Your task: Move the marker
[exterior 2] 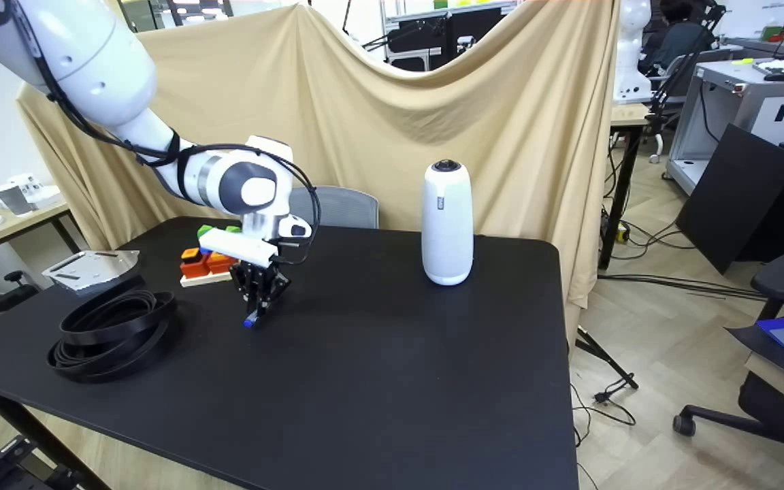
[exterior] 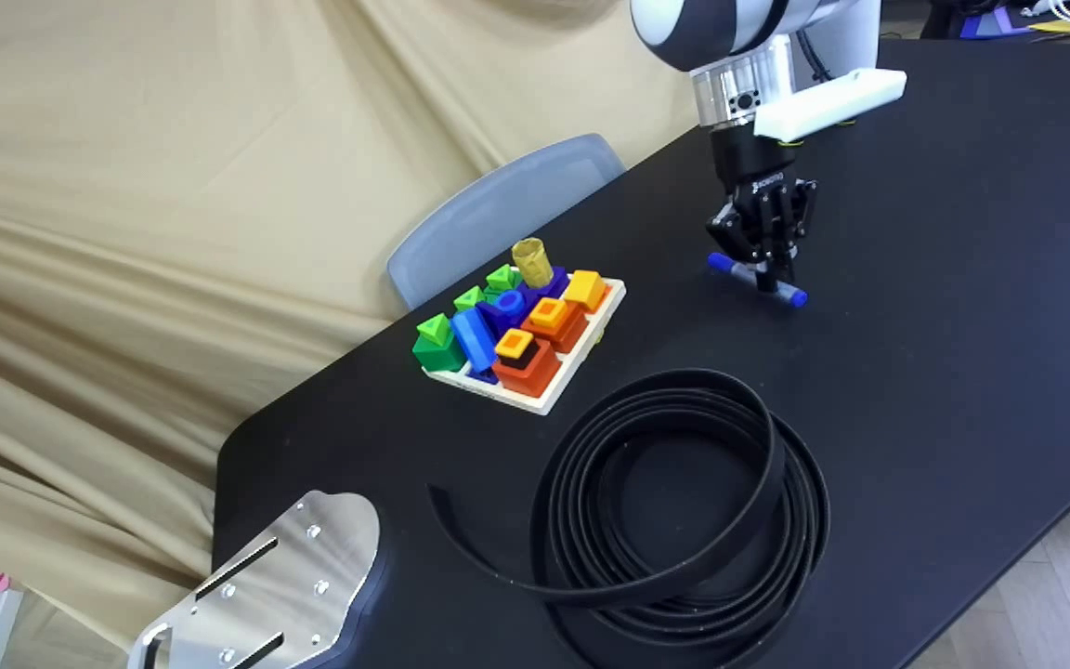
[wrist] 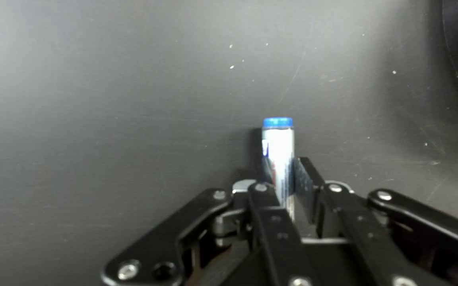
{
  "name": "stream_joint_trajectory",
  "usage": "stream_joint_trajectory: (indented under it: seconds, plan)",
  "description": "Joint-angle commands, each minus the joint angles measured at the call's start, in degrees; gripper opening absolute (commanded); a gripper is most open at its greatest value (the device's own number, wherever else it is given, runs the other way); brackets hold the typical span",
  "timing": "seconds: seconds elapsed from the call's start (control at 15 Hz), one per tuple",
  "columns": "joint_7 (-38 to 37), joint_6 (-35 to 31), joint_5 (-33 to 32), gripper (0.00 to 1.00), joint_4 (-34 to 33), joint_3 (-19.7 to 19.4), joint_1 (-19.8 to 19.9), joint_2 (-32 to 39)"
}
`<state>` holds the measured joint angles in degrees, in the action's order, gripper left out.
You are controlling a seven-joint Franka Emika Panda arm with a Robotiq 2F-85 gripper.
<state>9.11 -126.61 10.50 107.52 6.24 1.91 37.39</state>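
Observation:
The marker [exterior: 745, 270] is a slim pen with a whitish body and blue ends. In an exterior view it is at or close to the black table top, with my gripper [exterior: 773, 281] across its middle. In an exterior view only a blue end of the marker [exterior 2: 250, 320] shows under the gripper [exterior 2: 257, 307]. In the wrist view the marker [wrist: 280, 145] points away from me, lying between the two finger pads of the gripper [wrist: 282, 172]. The pads are not against both its sides. Its near part is hidden by the left finger. I cannot tell whether it touches the table.
A wooden board [exterior: 535, 405] with coloured toy blocks and a coiled black cable [exterior: 684, 595] lie on the table [exterior: 944, 307]. A metal plate [exterior: 298, 567] is at one end. A tall white device [exterior 2: 448, 224] stands upright. A grey chair [exterior: 507, 209] is at the edge.

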Motion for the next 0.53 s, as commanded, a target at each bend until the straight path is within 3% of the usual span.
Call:
stream_joint_trajectory:
  seconds: [0.0, 0.27, 0.47]
  plan:
    - [-0.1, 2.3, -0.3, 0.53, -2.3, -0.2, -0.3, 1.0]
    - [-0.5, 1.3, -1.9, 0.79, -1.1, -0.5, -1.3, -1.0]
    - [-2.3, -3.1, -5.6, 0.98, 1.5, -1.5, -4.0, -3.9]
